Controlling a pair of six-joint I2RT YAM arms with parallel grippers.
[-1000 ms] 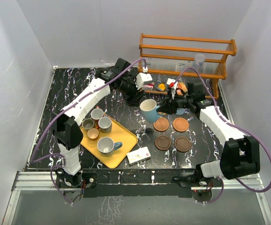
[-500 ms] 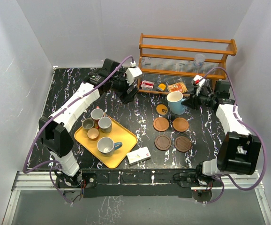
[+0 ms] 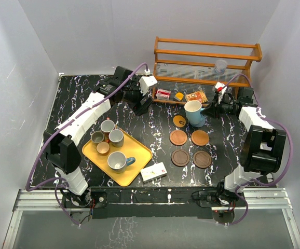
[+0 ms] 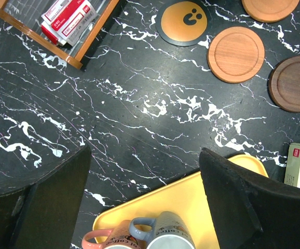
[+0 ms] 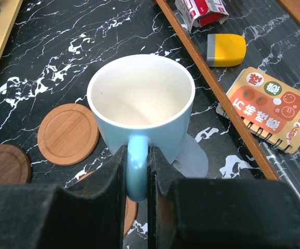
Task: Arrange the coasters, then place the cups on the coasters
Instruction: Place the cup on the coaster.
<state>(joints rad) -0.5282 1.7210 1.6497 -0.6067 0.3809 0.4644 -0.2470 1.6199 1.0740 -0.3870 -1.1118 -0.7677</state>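
Blue glaze fills the space just ahead of the right gripper (image 5: pixel 137 155), whose jaws are clamped on the handle of the blue mug (image 5: pixel 139 98). The mug is upright, mouth up. Beneath it the grey coaster (image 5: pixel 191 155) sticks out on the jaws' right. I cannot tell whether the base touches it. A pale coaster (image 5: pixel 68 134) lies ahead-left of the jaws and a dark coaster (image 5: pixel 4 163) lies further left.

The step in hand looks like seating this mug on the grey coaster. The mug seems to sit left of the disc's middle, so it probably needs a small nudge rightward until grey shows evenly all round the base. The nudge should be small, since the rack rail (image 5: pixel 217 98) runs close on that side. After that, hold the mug level and lower it straight down until it rests. Then part the jaws and back off along the handle's line, so that neither the handle nor the thin disc gets dragged.

The left gripper (image 4: pixel 145 176) hangs with its jaws wide apart and nothing between them, over bare table (image 4: pixel 139 114). The tray (image 4: pixel 191 207) and its mugs (image 4: pixel 160 233) lie just behind its fingertips.
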